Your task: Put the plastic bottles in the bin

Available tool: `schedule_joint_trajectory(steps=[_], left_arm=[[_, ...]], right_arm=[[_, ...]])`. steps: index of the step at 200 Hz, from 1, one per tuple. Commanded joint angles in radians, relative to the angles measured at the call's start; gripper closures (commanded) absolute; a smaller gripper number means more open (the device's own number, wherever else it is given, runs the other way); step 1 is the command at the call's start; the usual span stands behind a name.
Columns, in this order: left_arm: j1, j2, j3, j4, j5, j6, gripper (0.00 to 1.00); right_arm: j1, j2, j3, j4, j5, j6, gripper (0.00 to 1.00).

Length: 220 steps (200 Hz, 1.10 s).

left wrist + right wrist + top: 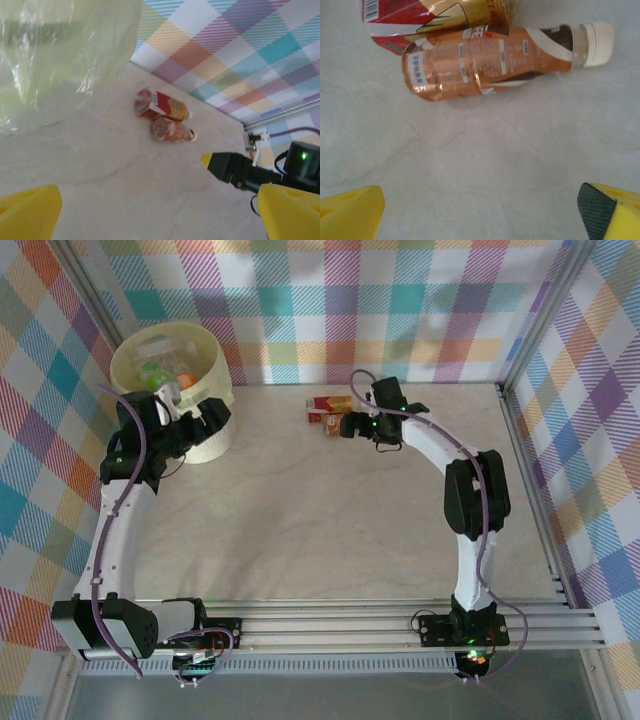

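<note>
Two plastic bottles lie side by side at the back of the table. One is crushed, with a red and gold label (325, 403) (160, 103) (432, 15). The other has an orange label and a white cap (330, 427) (172, 130) (485, 60). My right gripper (352, 424) (480, 212) hovers open just on the near side of the orange bottle, with bare table between its yellow fingers. The pale-yellow bin (215, 355) (60, 55) stands at the back left with several bottles (165, 372) inside. My left gripper (190, 408) (160, 215) is open and empty by the bin's near wall.
Checked cloth walls close in the back and both sides. An aluminium rail (530, 480) runs along the table's right edge, and the arms' mounting rails (340, 625) cross the near edge. The right arm's finger (220, 165) juts into the left wrist view.
</note>
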Motion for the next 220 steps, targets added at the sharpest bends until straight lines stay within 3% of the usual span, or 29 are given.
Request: schedule_joint_trajectory(steps=[1,46,78,167,220], left_arm=[[-0.003,-0.024,-0.007,-0.031,-0.015,0.044,0.0],[-0.002,-0.046,-0.069,-0.034,-0.023,0.051,0.0],[-0.003,-0.049,-0.1,-0.026,-0.045,0.047,0.0],[-0.002,-0.003,-0.105,-0.036,-0.053,0.045,0.0],[-0.003,-0.002,-0.11,-0.039,-0.052,0.044,0.0]], right_arm=[[-0.006,0.039,0.069,-0.004,0.002,-0.193,0.0],[-0.01,0.151,0.2,-0.036,-0.045,-0.701,0.0],[-0.023,0.283,0.384,-0.181,-0.056,-0.903,0.01],[-0.042,0.528,0.702,-0.328,-0.095,-1.113,0.04],[-0.042,0.586,0.779,-0.453,-0.103,-1.185,0.13]])
